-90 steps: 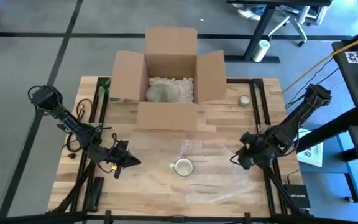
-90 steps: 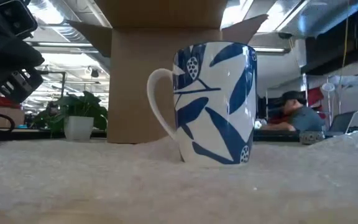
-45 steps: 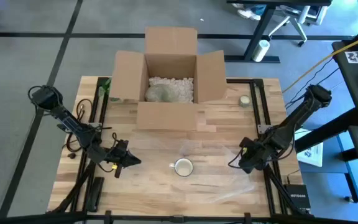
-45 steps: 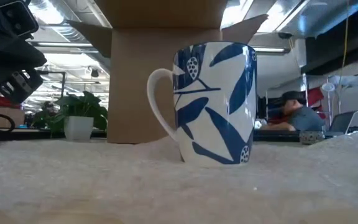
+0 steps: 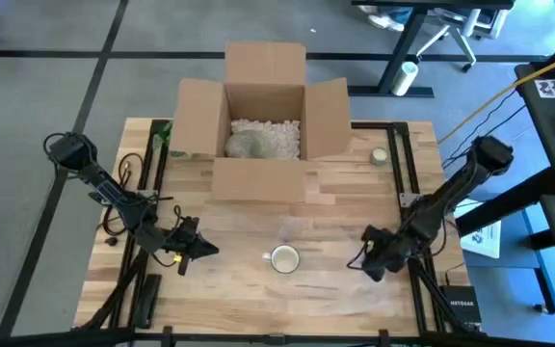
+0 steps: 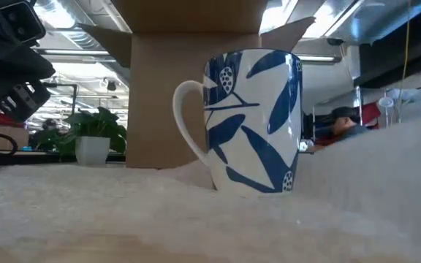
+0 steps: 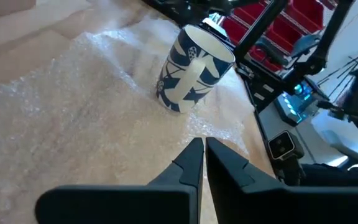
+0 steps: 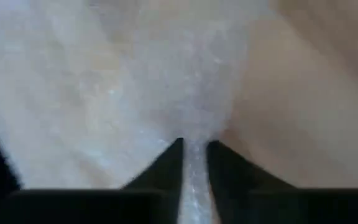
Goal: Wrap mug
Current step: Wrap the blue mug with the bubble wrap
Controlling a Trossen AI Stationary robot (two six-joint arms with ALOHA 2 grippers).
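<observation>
A: Count? 
B: One mug (image 5: 283, 258) on one wrap (image 7: 73, 118), before one box (image 5: 264, 114).

A: Change? 
B: Right gripper (image 8: 193, 152), pinching wrap, moved nearer mug; wrap lifted. Left gripper (image 7: 199, 163) closed, empty.

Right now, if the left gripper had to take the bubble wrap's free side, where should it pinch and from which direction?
Likely the bubble wrap's edge left of the mug, approached low from the left. It lies flat there, the left gripper faces it, and the right gripper already pinches the opposite edge.
</observation>
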